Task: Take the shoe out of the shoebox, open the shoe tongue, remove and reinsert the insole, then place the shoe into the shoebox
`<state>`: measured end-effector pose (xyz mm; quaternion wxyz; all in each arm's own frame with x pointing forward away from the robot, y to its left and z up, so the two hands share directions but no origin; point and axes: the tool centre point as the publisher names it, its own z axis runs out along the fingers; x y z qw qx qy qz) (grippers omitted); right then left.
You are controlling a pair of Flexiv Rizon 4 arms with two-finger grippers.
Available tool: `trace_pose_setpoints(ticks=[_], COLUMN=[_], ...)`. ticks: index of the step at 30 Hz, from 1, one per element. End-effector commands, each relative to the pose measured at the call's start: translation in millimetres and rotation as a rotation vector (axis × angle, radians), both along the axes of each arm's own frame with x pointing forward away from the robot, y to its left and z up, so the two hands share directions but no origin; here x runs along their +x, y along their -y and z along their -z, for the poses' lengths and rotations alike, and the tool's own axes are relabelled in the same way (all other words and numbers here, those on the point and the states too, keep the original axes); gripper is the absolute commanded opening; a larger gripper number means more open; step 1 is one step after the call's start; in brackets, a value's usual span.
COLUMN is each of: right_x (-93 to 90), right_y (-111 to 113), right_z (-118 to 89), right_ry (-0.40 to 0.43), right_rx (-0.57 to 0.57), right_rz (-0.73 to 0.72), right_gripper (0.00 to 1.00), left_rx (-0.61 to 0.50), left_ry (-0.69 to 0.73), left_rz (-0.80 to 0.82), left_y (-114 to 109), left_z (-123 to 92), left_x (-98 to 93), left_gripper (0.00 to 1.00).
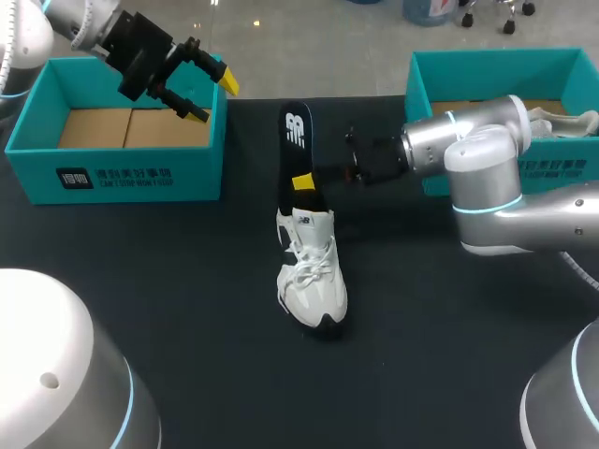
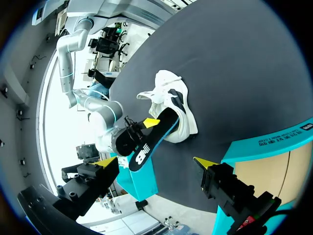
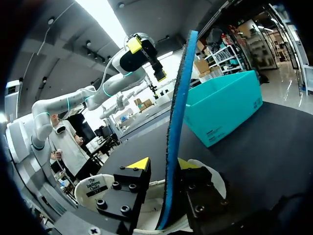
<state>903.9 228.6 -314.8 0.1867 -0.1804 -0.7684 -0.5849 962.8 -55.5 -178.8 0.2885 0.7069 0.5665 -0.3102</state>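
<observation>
Black desk (image 1: pixel 187 281) carrying two teal boxes at far side: left shoebox (image 1: pixel 112 178) and right shoebox (image 1: pixel 487 65). White shoe (image 1: pixel 314 281) sitting mid-desk between them, outside both, toe pointing toward near edge. Black insole (image 1: pixel 297 140) sticking out of shoe's opening, one end inside, rest slanting toward far side. Right pincer (image 3: pixel 164 165) clamping insole just above shoe. Left pincer (image 1: pixel 213 96) hanging over left shoebox, fingers spread apart, gripping nothing.

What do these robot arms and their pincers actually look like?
The left arm and right arm are smooth silver-grey tubes with rounded joints ringed in glowing light blue. The left gripper and right gripper are blocky and black, each with two fingers tipped in bright yellow.
</observation>
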Motion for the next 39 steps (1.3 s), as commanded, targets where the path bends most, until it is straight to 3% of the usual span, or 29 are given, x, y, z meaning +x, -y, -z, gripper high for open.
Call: trace_pose_setpoints(ticks=[1,14,27,39], right_x=[11.9,3.1,-21.9,-32.5], right_y=[-3.9,1.9,3.1,7.6], right_z=[6.7,20.3,41.2,42.0], right_ry=[-0.039,-0.125,-0.207,-0.208], right_rx=[-0.023,-0.056,-0.091,-0.085], right_rz=[-0.054,-0.072,-0.087,-0.059], right_gripper=[0.0,0.0,0.0,0.0], left_rx=[0.003,0.003,0.003,0.003], left_ry=[0.002,0.002,0.002,0.002], left_rz=[0.0,0.0,0.0,0.0], left_y=[-0.2,-0.2,-0.2,-0.2], left_z=[0.0,0.0,0.0,0.0], left_x=[-0.4,-0.4,-0.4,-0.4], left_gripper=[1.0,1.0,1.0,1.0])
